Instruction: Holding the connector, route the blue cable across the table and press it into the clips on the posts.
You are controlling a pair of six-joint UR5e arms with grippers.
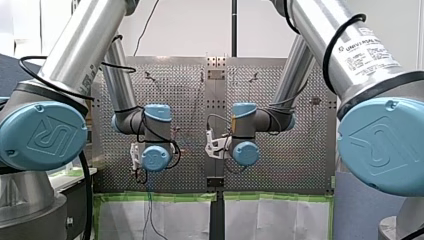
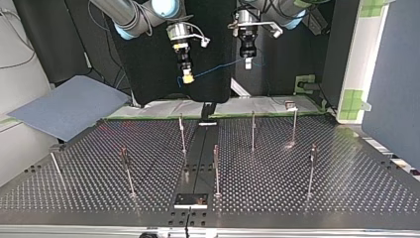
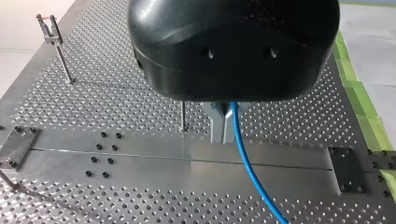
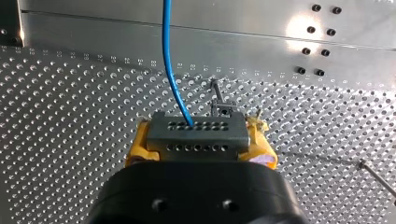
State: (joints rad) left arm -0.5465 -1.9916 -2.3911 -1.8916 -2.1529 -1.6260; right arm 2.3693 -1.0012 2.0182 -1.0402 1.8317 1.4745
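In the right wrist view my right gripper (image 4: 198,140) is shut on a grey connector (image 4: 197,127) with rows of holes, held between yellow pads (image 4: 140,147). The blue cable (image 4: 170,65) leaves the connector and runs ahead over the perforated table (image 4: 70,116). My left gripper (image 3: 222,137) has its metal fingers shut on the blue cable (image 3: 247,168), which hangs down from them. In the top view both grippers hover behind the table's far edge, my right gripper (image 2: 187,77) at the left and my left gripper (image 2: 247,62) at the right. The cable (image 2: 218,70) spans between them.
Several thin posts with clips stand on the table, such as a centre post (image 2: 216,168), one further back (image 2: 253,130) and a right one (image 2: 311,168). A blue-grey mat (image 2: 69,106) lies off the table's left. A dark plate (image 2: 190,200) sits at the near middle edge.
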